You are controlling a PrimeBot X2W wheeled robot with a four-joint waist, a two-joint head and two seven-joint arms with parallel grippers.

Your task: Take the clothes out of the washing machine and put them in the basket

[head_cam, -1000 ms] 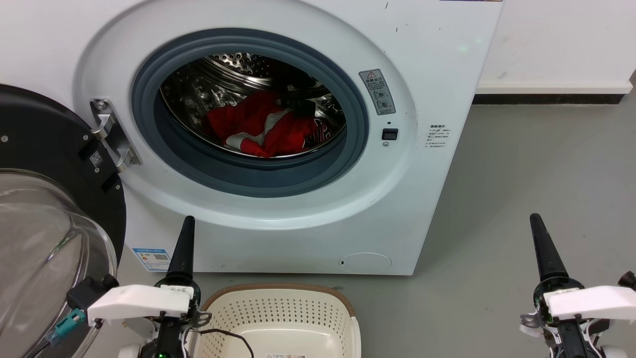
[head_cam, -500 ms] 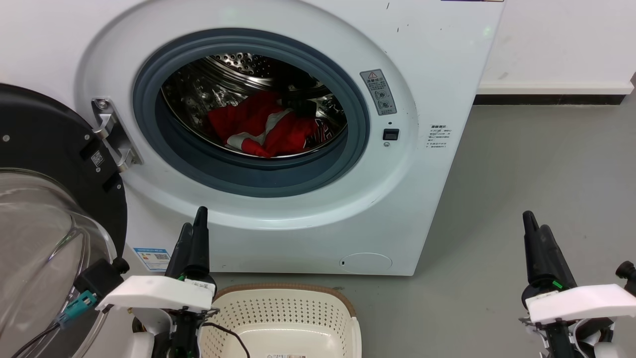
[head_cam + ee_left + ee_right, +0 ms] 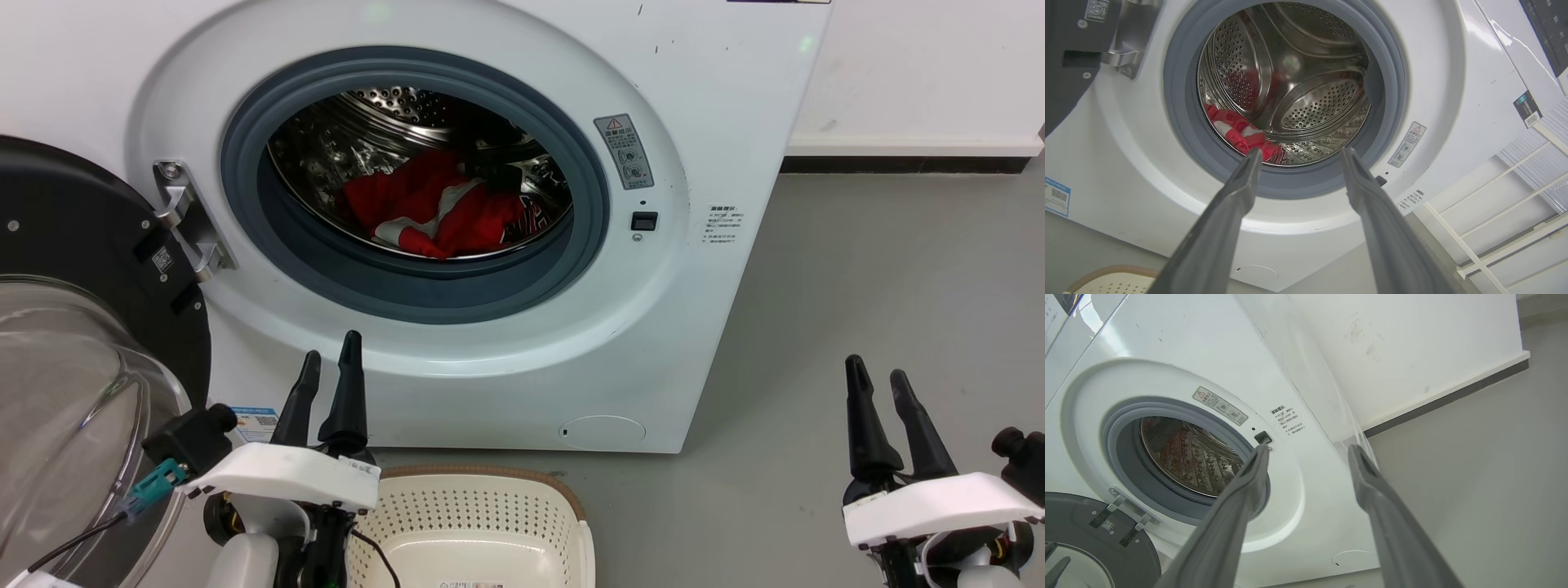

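Note:
Red clothes [image 3: 441, 208] with white trim lie bunched at the bottom of the steel drum of the white washing machine [image 3: 702, 106], whose door [image 3: 73, 269] hangs open at the left. The clothes [image 3: 1241, 136] also show low in the drum in the left wrist view. The cream basket [image 3: 473, 506] sits on the floor below the porthole. My left gripper [image 3: 331, 359] is open in front of the machine's lower left, short of the porthole. My right gripper [image 3: 878, 376] is open over the floor to the machine's right. Both hold nothing.
The open glass door [image 3: 57, 392] bulges out at the far left, close beside my left arm. Grey floor [image 3: 882, 261] stretches right of the machine to a white wall with a dark skirting [image 3: 898, 162]. A white rack [image 3: 1515, 204] shows in the left wrist view.
Both grippers have stayed open. The left gripper has moved right and slightly up toward the porthole; the right gripper has shifted a little left.

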